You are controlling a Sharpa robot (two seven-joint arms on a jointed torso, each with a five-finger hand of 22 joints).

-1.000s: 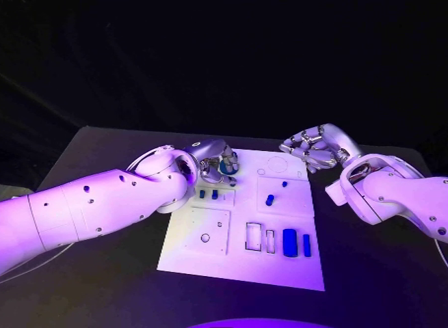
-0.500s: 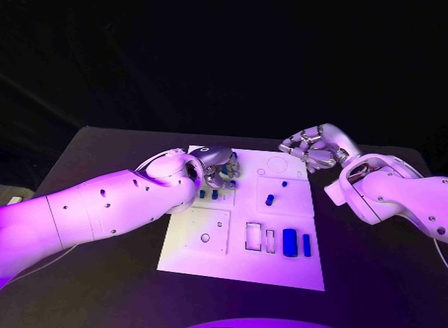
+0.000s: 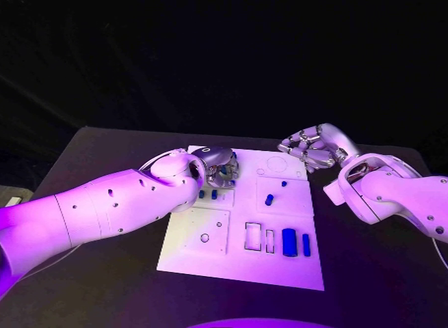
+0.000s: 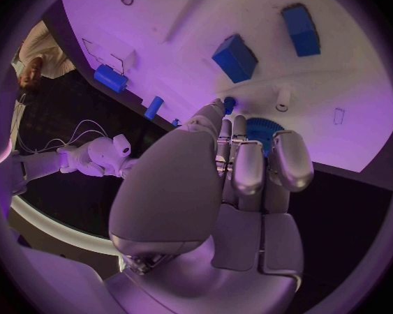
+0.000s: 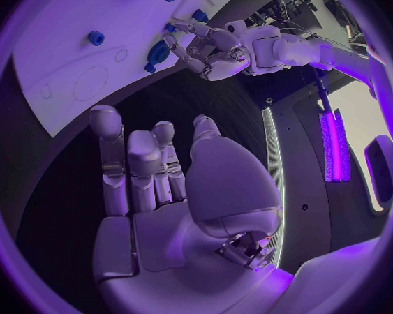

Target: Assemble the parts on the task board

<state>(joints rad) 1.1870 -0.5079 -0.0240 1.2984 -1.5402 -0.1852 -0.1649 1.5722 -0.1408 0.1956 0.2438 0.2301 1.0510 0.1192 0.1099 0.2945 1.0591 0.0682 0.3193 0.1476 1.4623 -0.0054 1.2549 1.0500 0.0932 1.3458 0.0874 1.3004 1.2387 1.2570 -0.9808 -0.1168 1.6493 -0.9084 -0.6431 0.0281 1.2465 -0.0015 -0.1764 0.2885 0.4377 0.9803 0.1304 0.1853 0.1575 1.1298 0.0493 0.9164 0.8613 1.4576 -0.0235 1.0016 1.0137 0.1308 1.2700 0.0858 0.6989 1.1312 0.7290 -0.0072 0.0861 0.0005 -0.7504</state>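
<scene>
The white task board (image 3: 199, 249) lies in the middle of the black table. My left hand (image 3: 221, 167) hovers over its far left part and reaches for a blue toothed wheel (image 4: 259, 134) on the board, close above the plate. The wheel (image 5: 158, 52) and the left hand (image 5: 209, 49) also appear in the right wrist view. Two short blue pegs (image 3: 208, 195) stand just below that hand. A blue pin (image 3: 269, 200) stands mid-board, and two blue bars (image 3: 290, 242) sit near the front right. My right hand (image 3: 312, 147) hangs beyond the board's far right corner, holding nothing.
Empty outlined slots (image 3: 254, 236) and a small round hole (image 3: 205, 238) mark the board's near half. A faint ring recess (image 3: 278, 165) sits at the far right of the board. Bare black table (image 3: 96, 273) surrounds the plate.
My left arm has swung in and its hand has turned and sunk a little toward the board's far left part, not yet holding the wheel. The right hand has stayed put.
</scene>
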